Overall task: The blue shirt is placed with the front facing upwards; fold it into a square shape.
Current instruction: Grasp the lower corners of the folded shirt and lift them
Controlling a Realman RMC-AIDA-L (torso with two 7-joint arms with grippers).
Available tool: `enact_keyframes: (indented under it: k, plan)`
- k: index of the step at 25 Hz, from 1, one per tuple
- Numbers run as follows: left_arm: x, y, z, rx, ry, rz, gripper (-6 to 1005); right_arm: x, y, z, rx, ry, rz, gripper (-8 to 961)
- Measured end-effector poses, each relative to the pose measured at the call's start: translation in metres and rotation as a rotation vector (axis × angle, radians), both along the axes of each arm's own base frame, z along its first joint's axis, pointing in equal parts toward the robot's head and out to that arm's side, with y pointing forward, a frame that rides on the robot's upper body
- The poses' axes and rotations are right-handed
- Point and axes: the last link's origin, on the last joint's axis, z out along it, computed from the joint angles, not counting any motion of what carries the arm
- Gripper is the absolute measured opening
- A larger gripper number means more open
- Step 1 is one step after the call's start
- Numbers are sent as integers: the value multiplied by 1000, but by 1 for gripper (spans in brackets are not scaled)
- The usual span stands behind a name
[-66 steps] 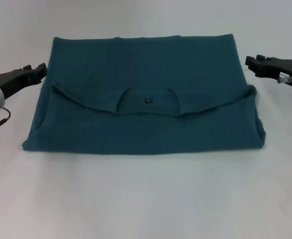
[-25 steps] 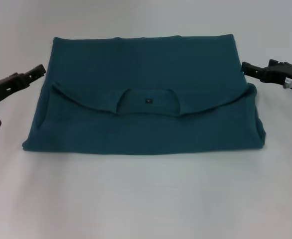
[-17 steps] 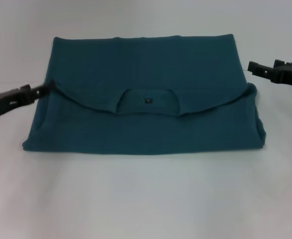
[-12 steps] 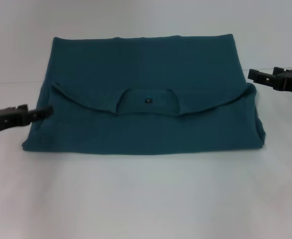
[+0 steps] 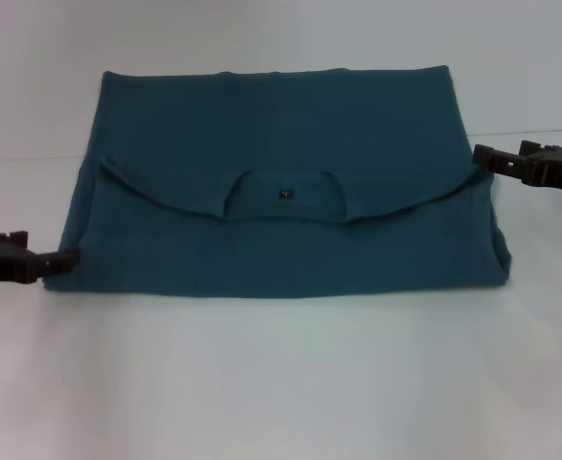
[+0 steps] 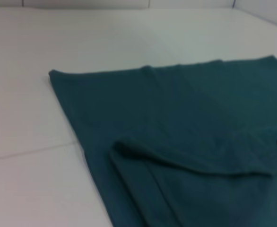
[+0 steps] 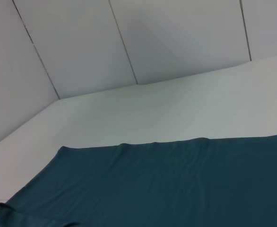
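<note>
The blue shirt (image 5: 281, 125) lies flat on the white table, folded over so that its plain teal side faces up. The collar with a small black neck label (image 5: 285, 194) sits mid-shirt on the upper layer's curved edge. My left gripper (image 5: 67, 257) is low at the shirt's near-left corner, its tip above the cloth edge. My right gripper (image 5: 480, 155) is at the right edge, level with the end of the folded-over layer. The left wrist view shows the shirt (image 6: 190, 142) and its folded edge up close. The right wrist view shows the shirt (image 7: 176, 184) from its side.
The white table (image 5: 281, 383) stretches bare in front of the shirt and to both sides. A thin seam line (image 5: 22, 158) crosses the tabletop behind my left arm. A panelled white wall (image 7: 129, 42) rises behind the table's far edge.
My left gripper has swung from beside the shirt's upper left edge down to its near-left corner. My right gripper has shifted a little and now meets the right edge. The shirt has not moved.
</note>
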Motion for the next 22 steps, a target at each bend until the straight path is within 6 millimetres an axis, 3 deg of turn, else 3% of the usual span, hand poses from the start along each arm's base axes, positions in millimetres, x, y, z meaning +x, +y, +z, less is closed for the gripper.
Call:
enact_keyframes:
  k: [22]
  plan:
    - [-13,0,-20,-21,26,95,839,1,-1,-4,-6,8,-10,944]
